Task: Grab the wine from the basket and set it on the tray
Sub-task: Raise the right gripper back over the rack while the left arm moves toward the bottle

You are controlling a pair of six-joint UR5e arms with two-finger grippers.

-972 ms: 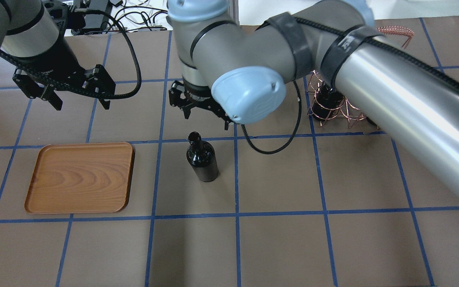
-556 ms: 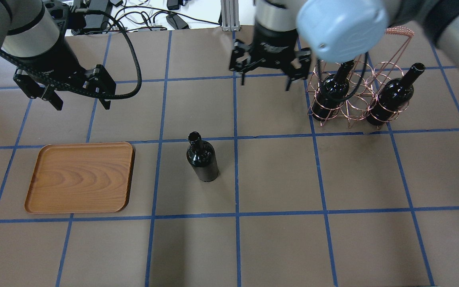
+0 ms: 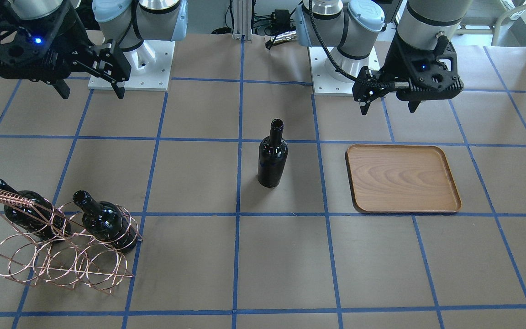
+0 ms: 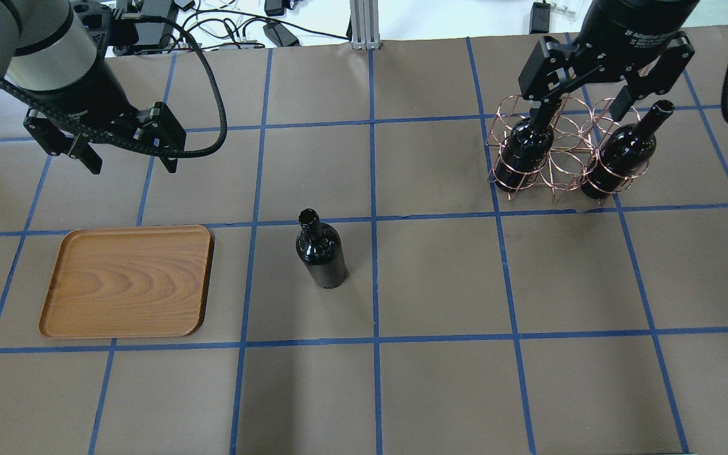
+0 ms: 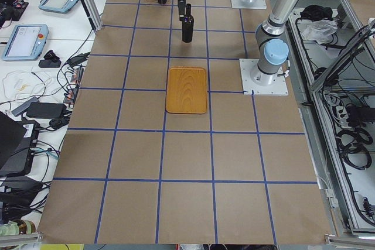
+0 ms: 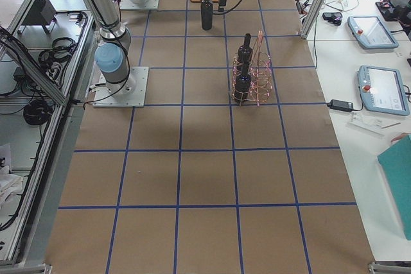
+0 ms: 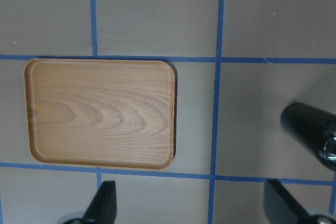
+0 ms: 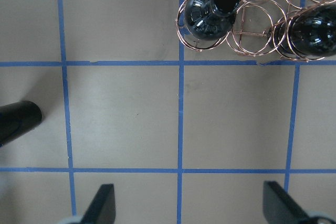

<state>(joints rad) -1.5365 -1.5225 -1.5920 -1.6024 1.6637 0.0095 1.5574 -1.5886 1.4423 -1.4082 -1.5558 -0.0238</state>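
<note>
While 1 wine [image 4: 321, 253] stands upright, 2 bottles [image 4: 524, 151] in basket [image 4: 558, 172], 1 tray [image 4: 127, 281]

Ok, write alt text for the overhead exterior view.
One black wine bottle stands upright mid-table, between a wooden tray at left and a copper wire basket holding two more bottles at right. The left gripper and right gripper hover open.

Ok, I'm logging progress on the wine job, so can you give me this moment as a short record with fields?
tray: no bottle on it
rack: partly filled
racked bottles: two, necks angled up
third bottle: upright on the table between tray and rack, unheld
left pincer: open, holding nothing, raised near the tray
right pincer: open, holding nothing, raised near the rack
</note>
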